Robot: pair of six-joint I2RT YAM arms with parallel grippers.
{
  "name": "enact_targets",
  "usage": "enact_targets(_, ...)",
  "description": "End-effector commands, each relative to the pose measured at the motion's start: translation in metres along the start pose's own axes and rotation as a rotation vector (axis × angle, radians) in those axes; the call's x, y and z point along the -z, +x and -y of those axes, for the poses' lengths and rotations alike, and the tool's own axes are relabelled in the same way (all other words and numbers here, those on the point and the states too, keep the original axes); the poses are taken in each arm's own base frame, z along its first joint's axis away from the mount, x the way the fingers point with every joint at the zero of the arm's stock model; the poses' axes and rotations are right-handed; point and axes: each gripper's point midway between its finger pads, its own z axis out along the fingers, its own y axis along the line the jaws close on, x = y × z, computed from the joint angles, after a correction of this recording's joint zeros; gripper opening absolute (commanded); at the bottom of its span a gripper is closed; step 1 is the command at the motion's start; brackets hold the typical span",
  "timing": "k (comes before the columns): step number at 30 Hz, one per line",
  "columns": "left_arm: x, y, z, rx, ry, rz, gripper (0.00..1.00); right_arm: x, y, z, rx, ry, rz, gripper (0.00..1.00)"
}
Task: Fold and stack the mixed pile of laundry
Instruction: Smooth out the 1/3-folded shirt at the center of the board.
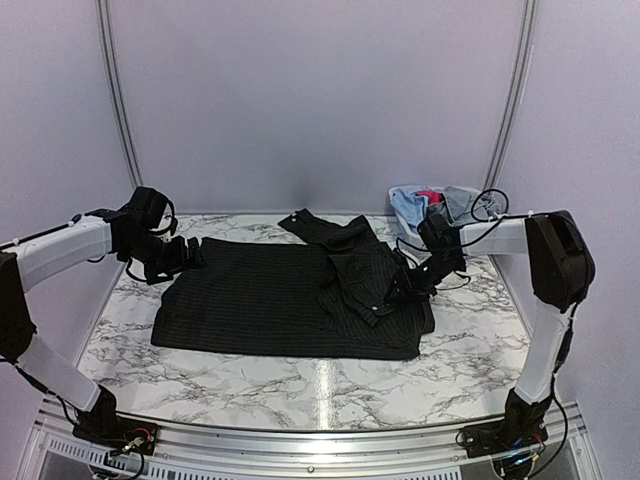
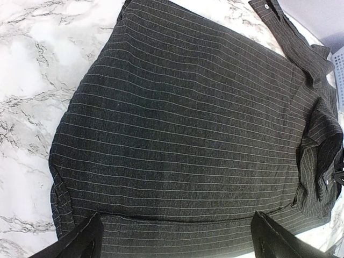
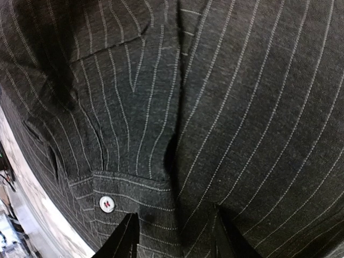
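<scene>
The black pinstriped shirt [image 1: 270, 295] lies spread flat across the marble table. One sleeve is folded in over its right part, and the collar end [image 1: 310, 225] points to the right. My left gripper [image 1: 190, 255] hovers at the shirt's left edge, open wide and holding nothing. In the left wrist view the left gripper [image 2: 177, 239] spans the shirt [image 2: 188, 118] near a hem. My right gripper [image 1: 405, 285] sits low on the folded sleeve. In the right wrist view the right gripper [image 3: 177, 236] is half apart, pressed onto the shirt [image 3: 242, 107] beside a buttoned cuff [image 3: 129, 193].
A white lattice basket [image 1: 478, 192] stands at the back right corner. It holds a light blue piece [image 1: 408, 208], a pink-red one [image 1: 428, 196] and a grey-blue one [image 1: 455, 206]. Bare marble [image 1: 300, 380] runs in front of the shirt.
</scene>
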Motion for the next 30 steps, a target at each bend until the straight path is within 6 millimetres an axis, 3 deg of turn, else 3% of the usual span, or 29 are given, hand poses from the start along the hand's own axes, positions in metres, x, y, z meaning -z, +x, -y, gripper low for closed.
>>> enact_targets(1, 0.013, -0.005, 0.003, -0.018, -0.003, 0.019, 0.99, 0.002, -0.007, -0.019, 0.046, -0.062, -0.003, 0.37)
enact_targets(4, 0.014, -0.006, 0.001, -0.021, -0.017, 0.028, 0.99, 0.002, -0.006, -0.028, 0.039, -0.103, -0.005, 0.27)
enact_targets(8, 0.018, -0.013, 0.002, -0.022, -0.022, 0.052, 0.99, 0.011, -0.008, -0.039, 0.039, -0.135, -0.002, 0.01)
enact_targets(10, 0.020, -0.016, 0.003, -0.026, -0.021, 0.061, 0.99, 0.023, -0.013, -0.045, 0.040, -0.133, 0.016, 0.00)
enact_targets(12, 0.019, -0.018, 0.004, -0.029, -0.022, 0.062, 0.99, 0.031, -0.017, -0.045, 0.040, -0.117, 0.031, 0.16)
enact_targets(13, 0.019, -0.019, 0.004, -0.030, -0.022, 0.062, 0.99, 0.033, -0.018, -0.044, 0.040, -0.115, 0.034, 0.18)
enact_targets(18, 0.016, -0.021, 0.006, -0.024, -0.021, 0.057, 0.99, 0.027, -0.012, -0.039, 0.035, -0.119, 0.000, 0.00)
enact_targets(30, 0.019, -0.019, 0.004, -0.020, -0.022, 0.064, 0.99, 0.021, 0.009, -0.037, 0.014, -0.133, -0.035, 0.00)
